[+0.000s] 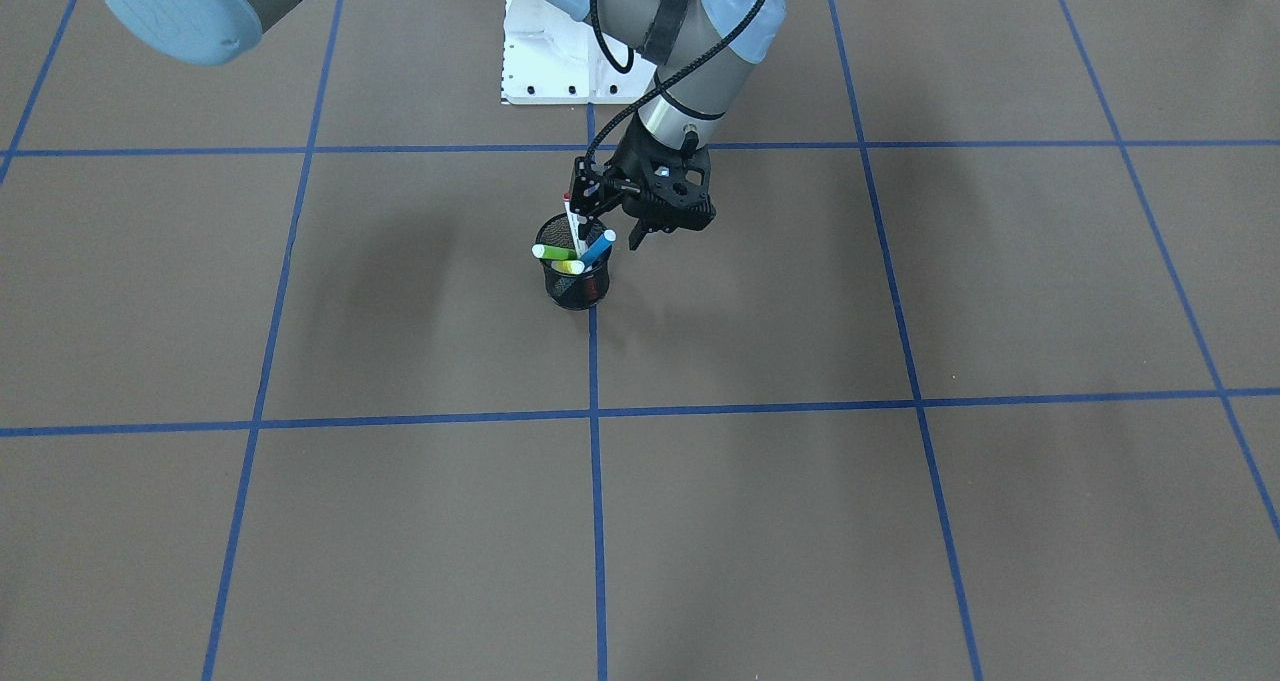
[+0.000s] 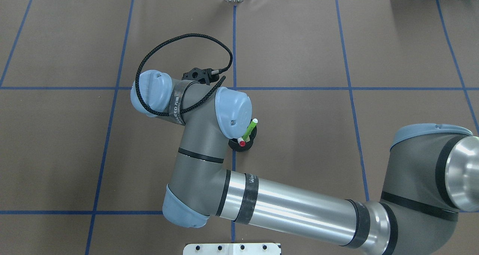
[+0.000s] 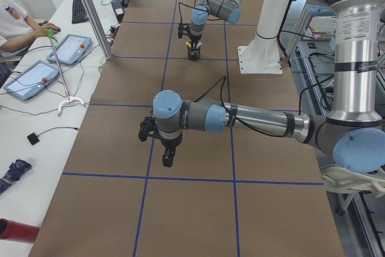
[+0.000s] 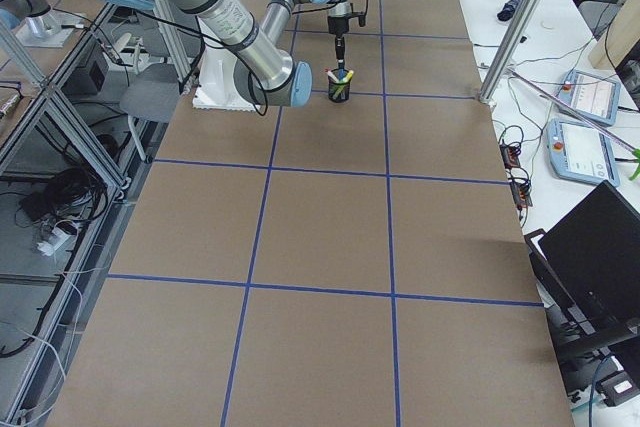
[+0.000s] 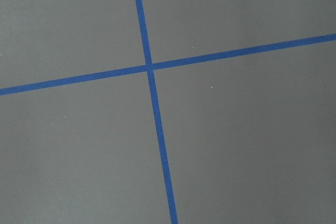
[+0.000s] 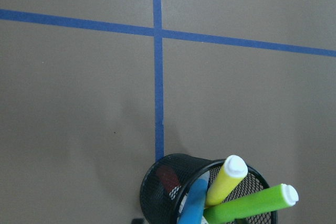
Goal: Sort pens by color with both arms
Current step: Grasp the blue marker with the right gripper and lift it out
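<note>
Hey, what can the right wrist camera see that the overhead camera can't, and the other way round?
Only the right wrist view: the blue pen and the yellow pen, plus the inside of the cup. Only the overhead view: the right arm, which covers part of the cup, the white pen by its red cap, and the base. Both: the green pen leaning out of the cup, and the blue tape lines.

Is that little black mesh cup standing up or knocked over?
Upright. The mesh cup stands on its base, mouth upward, with the blue pen and green pen leaning out of its top.
</note>
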Tool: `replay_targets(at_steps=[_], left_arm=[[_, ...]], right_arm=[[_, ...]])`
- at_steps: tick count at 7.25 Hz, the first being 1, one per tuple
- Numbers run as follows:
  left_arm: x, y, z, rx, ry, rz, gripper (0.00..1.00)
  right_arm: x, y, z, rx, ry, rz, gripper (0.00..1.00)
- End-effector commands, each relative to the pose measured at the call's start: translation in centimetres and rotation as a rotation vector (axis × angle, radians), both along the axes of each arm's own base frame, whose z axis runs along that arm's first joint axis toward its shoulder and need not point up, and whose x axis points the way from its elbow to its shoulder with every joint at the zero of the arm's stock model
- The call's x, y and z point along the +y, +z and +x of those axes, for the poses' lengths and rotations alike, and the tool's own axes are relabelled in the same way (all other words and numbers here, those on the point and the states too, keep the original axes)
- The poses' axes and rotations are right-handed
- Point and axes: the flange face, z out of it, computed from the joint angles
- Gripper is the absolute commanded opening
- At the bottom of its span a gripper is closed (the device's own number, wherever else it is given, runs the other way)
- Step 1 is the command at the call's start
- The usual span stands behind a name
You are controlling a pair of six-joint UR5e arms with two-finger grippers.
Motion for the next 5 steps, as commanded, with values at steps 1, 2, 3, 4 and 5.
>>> replay_targets(at_steps=[1, 2, 3, 4, 5], left_arm=[[0.0, 0.1, 0.0, 0.000, 0.000, -0.002, 1.00], [0.0, 0.1, 0.0, 0.000, 0.000, -0.002, 1.00], [0.0, 0.1, 0.0, 0.000, 0.000, -0.002, 1.00], [0.0, 0.1, 0.0, 0.002, 0.000, -0.002, 1.00], [0.0, 0.1, 0.0, 0.002, 0.000, -0.002, 1.00]], right_arm=[[-0.1, 0.3, 0.1, 0.007, 0.000, -0.002, 0.01], [0.0, 0.0, 0.2, 0.003, 0.000, 0.000, 0.00], [0.2, -0.6, 0.9, -0.001, -0.001, 0.002, 0.00], [0.9, -2.4, 3.3, 0.001, -0.031, 0.019, 0.00], [1.5, -3.7, 5.0, -0.016, -0.031, 0.027, 0.00]])
